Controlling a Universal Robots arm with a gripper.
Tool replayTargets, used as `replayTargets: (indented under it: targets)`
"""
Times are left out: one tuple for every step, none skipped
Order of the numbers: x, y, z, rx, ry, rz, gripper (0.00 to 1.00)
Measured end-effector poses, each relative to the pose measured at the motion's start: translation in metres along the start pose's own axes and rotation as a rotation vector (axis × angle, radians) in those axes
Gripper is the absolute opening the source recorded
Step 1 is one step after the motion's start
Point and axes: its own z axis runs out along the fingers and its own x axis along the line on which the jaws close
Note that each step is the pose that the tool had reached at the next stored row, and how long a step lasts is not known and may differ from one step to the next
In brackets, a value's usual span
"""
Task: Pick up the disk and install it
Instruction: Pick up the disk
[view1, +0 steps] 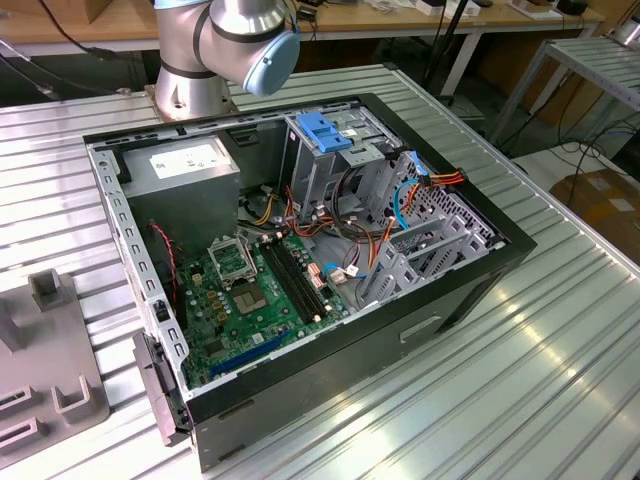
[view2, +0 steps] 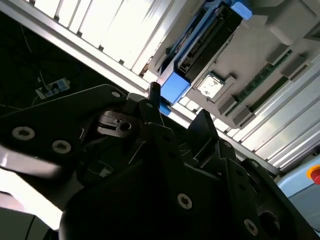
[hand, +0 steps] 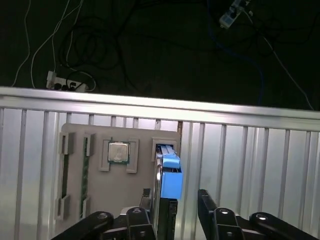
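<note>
– Where is the disk?
– On edge in a slot of the grey tray, beside a chip, on the ribbed metal table.
– And the pincer?
– Partly open with one finger on each side of the disk, holding nothing

No text readable. White sticker on power supply: print too fine to make out. Markings on chip in tray: illegible. Edge-on disk: nothing readable on it.
</note>
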Motion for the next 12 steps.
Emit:
replayTargets:
  targets:
    - [0.0001, -0.0001, 0.0027, 0.0002, 0.0, 0.006, 0.49]
    - [0.0002, -0.0001, 0.0056, 0.0006, -0.0001, 0.009, 0.56]
    - [0.0006, -0.0001, 0.0089, 0.0006, -0.0001, 0.01, 0.56]
    - [0.0008, -0.0001, 0.0106, 0.0006, -0.0001, 0.011, 0.56]
    - [0.0012, -0.0001, 0.0127, 0.0006, -0.0001, 0.014, 0.56]
    - [0.0018, -0.0003, 0.0157, 0.0008, -0.0002, 0.017, 0.56]
    - [0.0025, -0.0005, 0.0177, 0.001, -0.0002, 0.02, 0.56]
    - [0.0032, -0.0007, 0.0195, 0.001, -0.0003, 0.023, 0.56]
    - [0.004, -0.0014, 0.0221, 0.0011, -0.0003, 0.026, 0.56]
    - [0.0044, -0.0026, 0.0245, 0.0011, -0.0003, 0.03, 0.56]
    - [0.0046, -0.0033, 0.0264, 0.0013, -0.0004, 0.031, 0.56]
    - [0.0047, -0.0035, 0.0286, 0.0012, -0.0004, 0.033, 0.56]
